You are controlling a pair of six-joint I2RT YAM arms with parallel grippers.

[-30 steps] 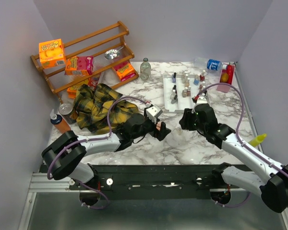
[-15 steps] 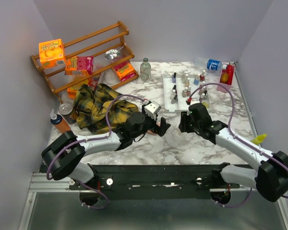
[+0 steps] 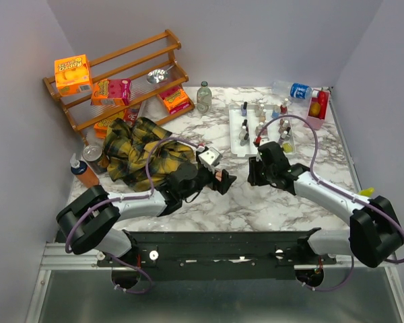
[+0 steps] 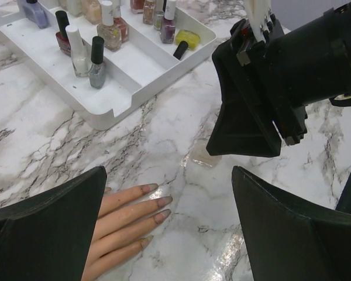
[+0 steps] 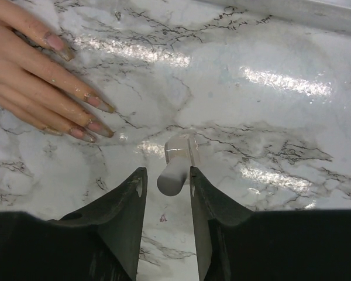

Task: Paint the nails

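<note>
From above, the left pincer [image 3: 222,179] reaches over the marble table [image 3: 283,202] with the peach mannequin hand [image 3: 219,176] lying right at its fingers, and a plaid cloth bunched on the table beside the arm. The right pincer [image 3: 253,175] faces it from just beside, fingers low to the marble, and a white tray [image 3: 234,145] of polish bottles sits close behind that pincer; the nails themselves are too small to make out here. In the left wrist view, the left pincer [image 4: 167,172] stands wide open and holds nothing. The mannequin hand [image 4: 120,219] lies flat between its fingers, close against the one on the view's left, and the nails [image 4: 162,201] point across the gap toward the other one. Ahead of it hangs the right pincer [image 4: 245,126], over a small clear bottle [image 4: 206,156], and the tray [image 4: 114,111] is farther ahead to the left. In the right wrist view, the right pincer [image 5: 167,171] has its fingers a narrow way apart on either side of the bottle's [image 5: 178,155] white cap. The cap is close against one finger, but a sliver of marble shows beside the other, so it is not clamped. The mannequin hand [image 5: 41,76] lies ahead and to the left, its nails [image 5: 93,100] near the bottle but apart from it.
</note>
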